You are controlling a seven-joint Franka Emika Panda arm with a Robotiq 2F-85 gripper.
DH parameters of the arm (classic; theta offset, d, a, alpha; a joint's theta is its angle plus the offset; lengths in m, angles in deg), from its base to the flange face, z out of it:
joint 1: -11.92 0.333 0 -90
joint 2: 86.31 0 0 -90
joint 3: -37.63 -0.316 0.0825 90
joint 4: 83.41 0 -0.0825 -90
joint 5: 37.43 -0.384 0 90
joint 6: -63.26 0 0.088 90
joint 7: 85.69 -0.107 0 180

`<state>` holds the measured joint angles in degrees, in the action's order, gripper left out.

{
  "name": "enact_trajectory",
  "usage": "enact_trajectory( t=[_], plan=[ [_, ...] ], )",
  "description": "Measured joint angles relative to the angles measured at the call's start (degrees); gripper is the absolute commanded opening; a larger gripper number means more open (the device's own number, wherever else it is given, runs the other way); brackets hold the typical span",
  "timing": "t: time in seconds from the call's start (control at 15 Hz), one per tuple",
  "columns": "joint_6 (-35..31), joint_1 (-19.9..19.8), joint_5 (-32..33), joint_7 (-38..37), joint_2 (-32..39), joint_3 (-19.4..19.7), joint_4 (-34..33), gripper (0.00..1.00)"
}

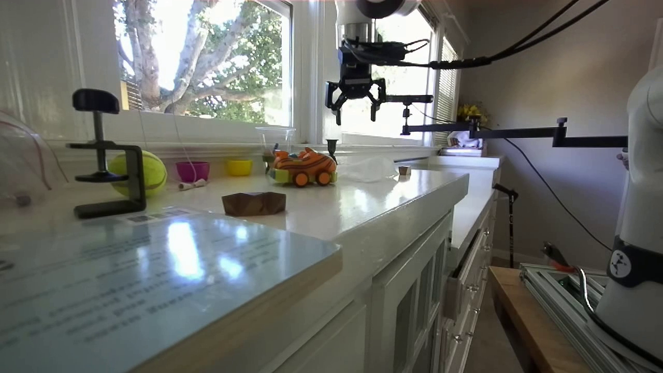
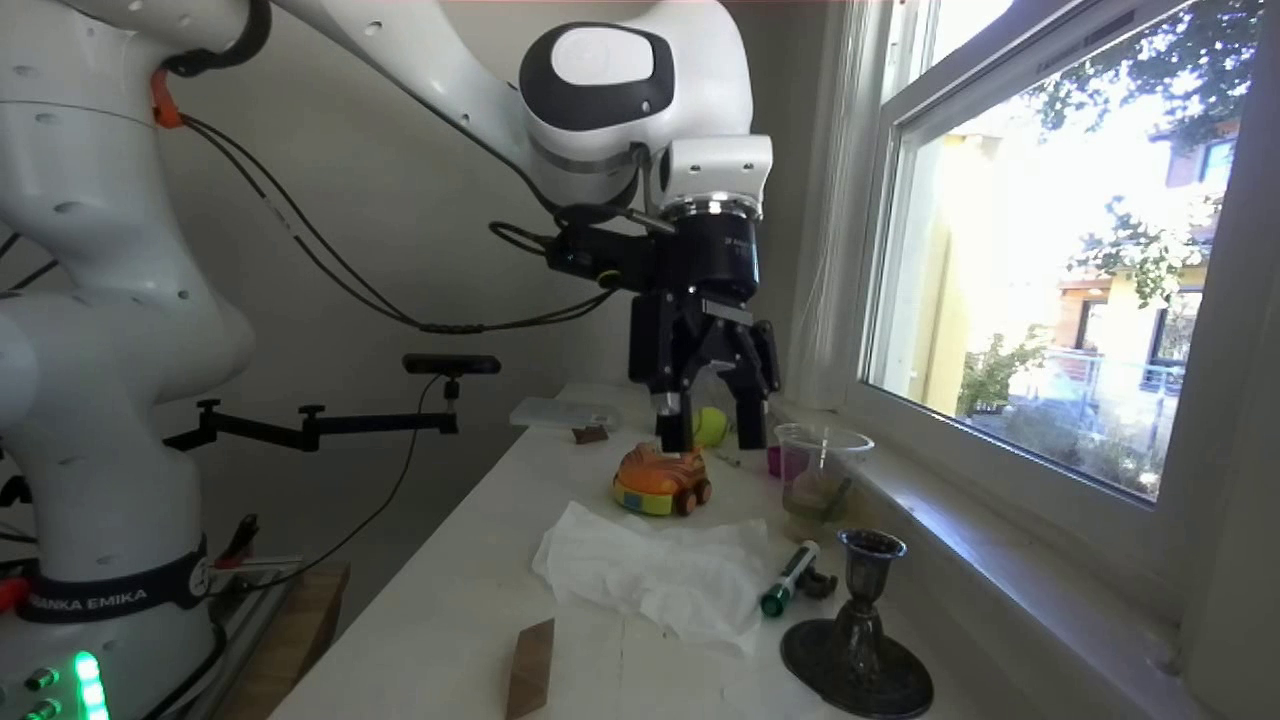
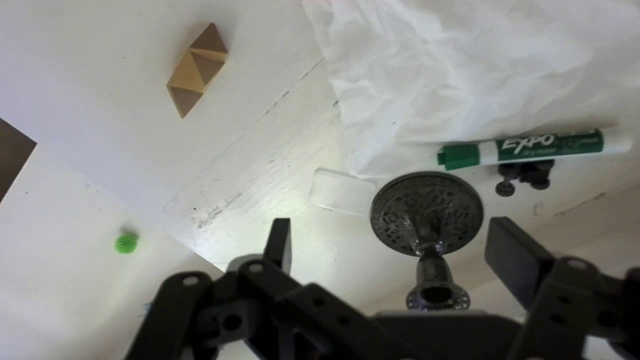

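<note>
Two black fingers [image 3: 517, 262] of the jaws are spread wide, with nothing gripped between them, well above the surface [image 2: 430, 650]. With the wrist view read as a clock dial, a green spiky ball [image 3: 126, 243] is seen at 8 o'clock, a faceted brown block [image 3: 197, 70] between 10 and 11, and a clear rectangular piece [image 3: 341, 191] near the centre. The upright metal candlestick [image 3: 427, 237] is found at 4 o'clock, framed by the fingers but untouched, with a crumpled white sheet [image 3: 465, 75] at 2 and a green marker [image 3: 530, 148] at 3.

From here, the candlestick could be tipped if its narrow cup were struck off-centre by a finger; the sheet could be dragged, or the marker set rolling, by a low sideways brush.

At 9 o'clock, a brown patch [image 3: 12, 155] is cut off by the view's edge and cannot be identified. Whether the ball lies on the same surface cannot be told, nor whether the clear piece touches the candlestick's base. In an exterior view, that base appears hidden behind an orange toy car [image 1: 303, 167]. Under the marker, a small black part [image 3: 527, 174] is partly covered.
</note>
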<state>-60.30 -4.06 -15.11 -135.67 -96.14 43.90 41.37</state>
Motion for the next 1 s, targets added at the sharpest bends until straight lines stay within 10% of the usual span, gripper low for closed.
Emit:
enact_trajectory(
  t=[1.0],
  plan=[
    [-3.68, -0.05, -0.48, -1.92, 3.85, 2.77, -1.97, 1.00]
  ],
)
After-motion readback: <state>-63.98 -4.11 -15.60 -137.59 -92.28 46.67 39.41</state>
